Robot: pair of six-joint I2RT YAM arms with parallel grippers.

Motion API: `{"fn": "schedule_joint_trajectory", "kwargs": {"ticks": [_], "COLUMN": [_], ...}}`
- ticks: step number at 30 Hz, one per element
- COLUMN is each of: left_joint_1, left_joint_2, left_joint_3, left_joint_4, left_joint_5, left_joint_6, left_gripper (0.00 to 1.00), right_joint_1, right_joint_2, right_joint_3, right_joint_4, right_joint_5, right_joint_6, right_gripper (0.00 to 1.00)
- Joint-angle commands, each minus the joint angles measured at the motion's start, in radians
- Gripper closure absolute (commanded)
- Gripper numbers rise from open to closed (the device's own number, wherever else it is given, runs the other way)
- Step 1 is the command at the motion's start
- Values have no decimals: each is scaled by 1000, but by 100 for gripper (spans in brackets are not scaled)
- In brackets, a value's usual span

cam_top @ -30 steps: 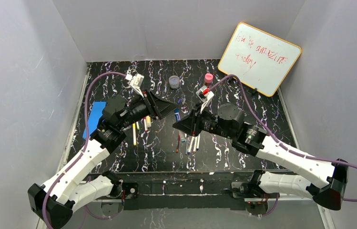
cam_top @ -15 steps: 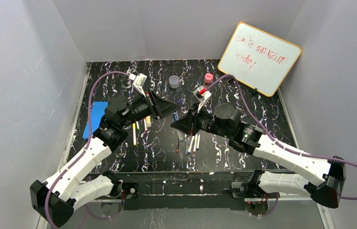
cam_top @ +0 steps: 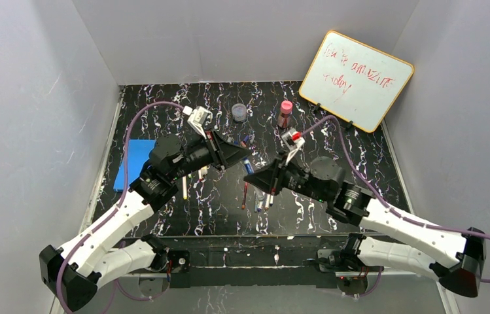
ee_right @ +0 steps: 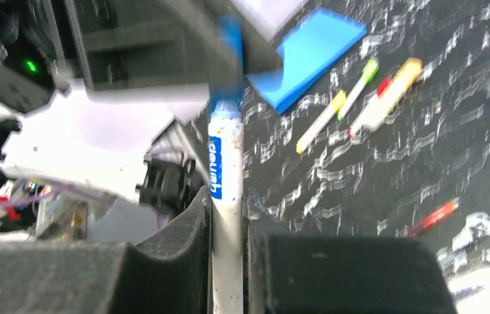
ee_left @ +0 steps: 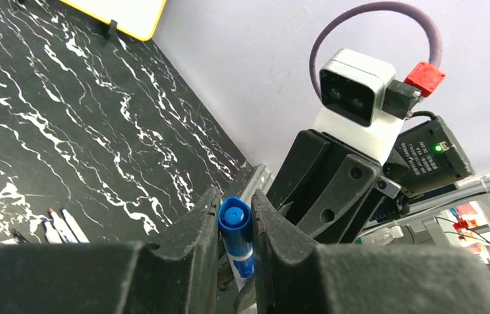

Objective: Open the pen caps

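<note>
Both grippers meet above the middle of the table and share one white pen with blue print (ee_right: 224,190). In the left wrist view my left gripper (ee_left: 236,208) is shut on its blue pen cap (ee_left: 235,218), the cap's end facing the camera. My right gripper (ee_right: 227,208) is shut on the white barrel, and the cap end (ee_right: 231,36) runs up into the left gripper's black fingers. From above, the left gripper (cam_top: 245,156) and right gripper (cam_top: 256,178) nearly touch, with the pen (cam_top: 248,167) between them. Other pens (cam_top: 265,196) lie on the table.
A blue pad (cam_top: 133,161) lies at the left. Yellow, green and orange pens (ee_right: 360,104) lie near it, and a thin red pen (cam_top: 245,195) lies mid-table. A clear jar (cam_top: 239,112), a pink-capped bottle (cam_top: 286,112) and a whiteboard (cam_top: 356,78) stand at the back.
My left gripper has closed onto the blue cap. The right arm has shifted toward the near side and right, still holding the pen.
</note>
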Motion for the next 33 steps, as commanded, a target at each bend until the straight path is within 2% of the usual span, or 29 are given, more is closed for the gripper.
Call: {"fn": "schedule_joint_trajectory", "kwargs": {"ticks": [1, 7, 12, 15, 20, 28, 33], "left_joint_1": [46, 46, 46, 46, 46, 46, 46], "left_joint_2": [-39, 2, -14, -55, -135, -195, -199], "left_joint_3": [70, 67, 52, -22, -160, -276, -320], "left_joint_4": [129, 168, -64, -181, -299, -346, -322], "left_joint_5": [-277, -287, -321, -347, -408, -386, -368], "left_joint_6": [60, 45, 156, 225, 288, 326, 323], "left_gripper": [100, 100, 100, 100, 100, 100, 100], "right_joint_1": [-6, -5, -6, -11, -112, -301, -345], "right_joint_2": [-140, -193, -80, 36, 180, 246, 345], "right_joint_3": [-120, -74, 36, 56, -7, -159, -184], "right_joint_4": [-138, -241, -534, -629, -542, -247, -189], "right_joint_5": [77, 176, 544, 620, 462, 197, 153], "right_joint_6": [115, 77, 119, 136, 131, 122, 135], "right_gripper": [99, 99, 99, 99, 99, 99, 99]}}
